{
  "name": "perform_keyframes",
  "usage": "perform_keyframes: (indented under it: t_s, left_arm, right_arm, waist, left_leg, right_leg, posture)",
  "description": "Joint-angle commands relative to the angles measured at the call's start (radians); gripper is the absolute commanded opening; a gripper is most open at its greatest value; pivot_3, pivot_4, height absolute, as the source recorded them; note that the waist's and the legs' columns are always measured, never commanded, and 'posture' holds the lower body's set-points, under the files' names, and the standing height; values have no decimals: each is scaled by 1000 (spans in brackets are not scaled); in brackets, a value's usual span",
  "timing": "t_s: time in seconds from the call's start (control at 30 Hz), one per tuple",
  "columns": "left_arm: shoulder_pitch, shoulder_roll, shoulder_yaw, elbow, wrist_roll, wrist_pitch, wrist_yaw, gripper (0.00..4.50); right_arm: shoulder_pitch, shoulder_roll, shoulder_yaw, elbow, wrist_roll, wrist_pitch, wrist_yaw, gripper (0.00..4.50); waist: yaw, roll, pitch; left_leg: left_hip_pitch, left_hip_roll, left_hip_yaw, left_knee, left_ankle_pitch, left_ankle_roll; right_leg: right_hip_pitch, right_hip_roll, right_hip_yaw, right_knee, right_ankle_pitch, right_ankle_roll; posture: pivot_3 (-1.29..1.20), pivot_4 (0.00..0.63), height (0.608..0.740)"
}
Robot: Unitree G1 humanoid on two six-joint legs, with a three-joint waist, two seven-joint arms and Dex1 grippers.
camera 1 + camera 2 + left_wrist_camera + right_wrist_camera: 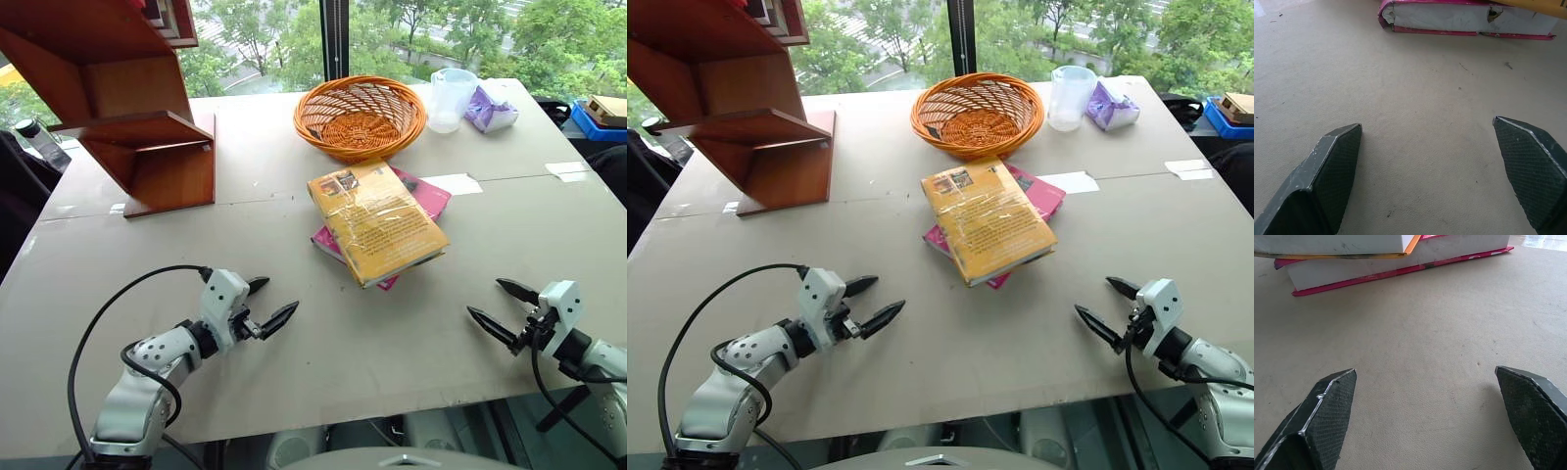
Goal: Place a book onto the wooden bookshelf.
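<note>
The thick yellow-orange book point(377, 221) lies flat in the middle of the table, stacked on a thinner pink book point(423, 194). At the table's far left stands the reddish-brown wooden bookshelf point(132, 108) with slanted boards. My left gripper point(271, 301) is open near the front left, well short of the books. On the front right my right gripper point(500, 307) is open too, pointing towards the books. In the left wrist view the pink book's page edge point(1464, 18) shows ahead of the open fingers. The right wrist view shows both books' edges point(1342, 242) ahead.
A round orange wicker basket point(361, 117) sits behind the books. A clear plastic jug point(452, 98) and a purple wrapped item point(490, 110) stand at the far right. Bare table point(372, 333) lies between the grippers and the books. A window runs behind the table.
</note>
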Motion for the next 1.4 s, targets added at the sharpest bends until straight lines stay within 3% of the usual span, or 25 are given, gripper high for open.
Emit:
perform_keyframes:
  t_s: [0.03,0.83,0.9,1.0,1.1,1.17,1.4]
  left_arm:
    - [18,7,-4,8,12,14,0,4408]
    - [-14,9,33,13,-8,16,-6,4408]
    - [-22,15,40,13,-15,8,-21,4500]
    - [-51,46,67,3,-47,2,-66,4500]
    - [-95,108,105,-18,-110,10,-158,4500]
    - [-137,141,135,-22,-166,27,-209,4500]
    - [-229,235,179,-36,-265,75,-326,4500]
  right_arm:
    - [-22,-20,-30,-2,17,-6,19,4500]
    - [-104,-41,-37,2,44,27,48,4500]
    - [-104,-41,-45,-13,62,35,49,3963]
    - [-119,-50,-46,-31,74,52,50,2696]
    - [-194,-51,-33,-28,80,88,31,974]
    - [-274,-52,-10,-4,64,110,19,74]
    - [-594,-49,174,229,-165,83,-14,20]
  waist:
    - [0,0,0]
    - [1,0,0]
    - [1,0,0]
    - [1,-1,1]
    - [1,-2,2]
    - [-2,-2,5]
    - [-3,-3,7]
  left_leg:
    - [0,0,0,0,0,0]
    - [0,0,0,0,0,0]
    - [0,0,0,0,0,0]
    - [0,0,-1,1,0,0]
    - [0,0,-1,1,0,0]
    - [0,1,-1,3,0,0]
    - [-2,0,1,4,0,0]
  right_leg:
    - [0,0,0,0,0,0]
    - [0,5,0,0,0,0]
    - [0,5,0,1,0,0]
    - [0,5,0,1,0,0]
    - [0,5,-1,2,0,0]
    - [0,6,-1,2,0,0]
    - [-1,7,0,2,1,-2]
  posture:
    - [0,150,740]
    - [0,150,740]
    - [0,150,740]
    - [0,150,740]
    - [0,150,740]
    - [0,150,740]
    - [0,150,740]
